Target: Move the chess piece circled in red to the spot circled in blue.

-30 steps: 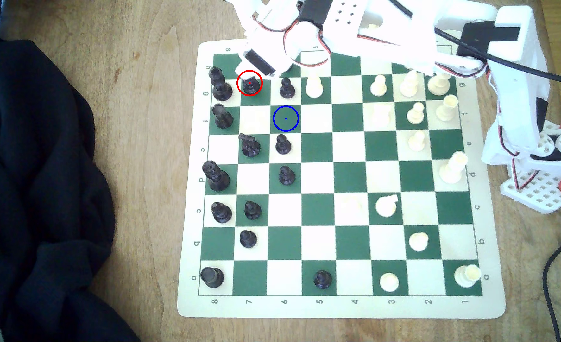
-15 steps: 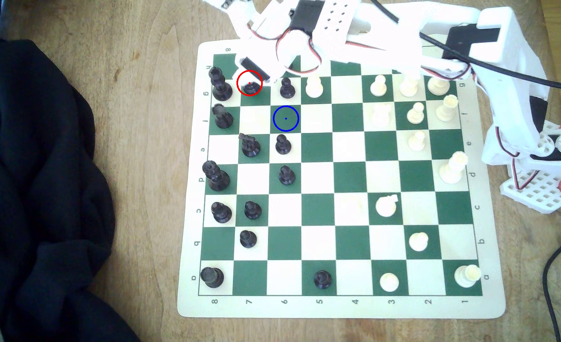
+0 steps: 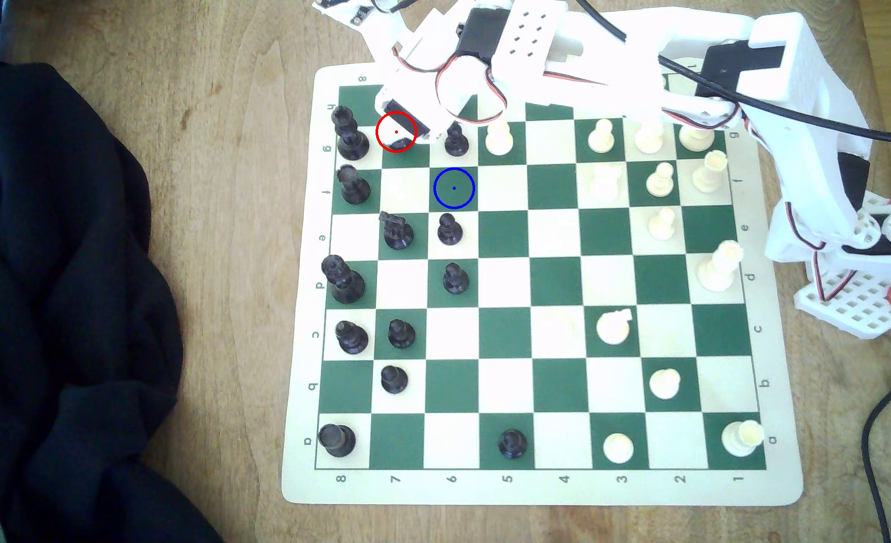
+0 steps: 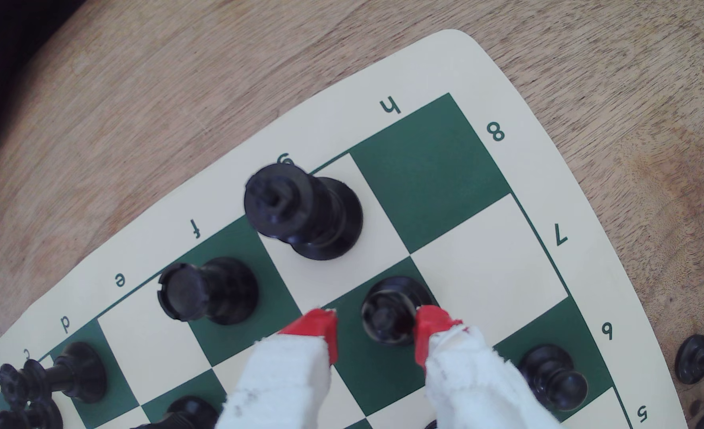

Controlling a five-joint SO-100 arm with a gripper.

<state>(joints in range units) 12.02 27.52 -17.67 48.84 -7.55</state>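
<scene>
The surface (image 3: 224, 156) carries the board (image 3: 537, 491). The claw (image 4: 377, 330) hangs open over green square g7, red fingertips (image 4: 317, 326) on either side of the bishop (image 4: 389, 315), one touching it, the other apart. The blue-ringed square (image 3: 454, 188) lies diagonally next to it, bare.

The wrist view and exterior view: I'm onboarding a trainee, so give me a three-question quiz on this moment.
1. True or false: the pincer has closed on the ringed black piece.
2. Multiple choice: the blue-ringed square is A) empty, B) holding a pawn, C) under the arm.
3. What stands on g8?

Key:
1. False; a gap remains beside one red fingertip.
2. A.
3. A tall black piece.
</scene>
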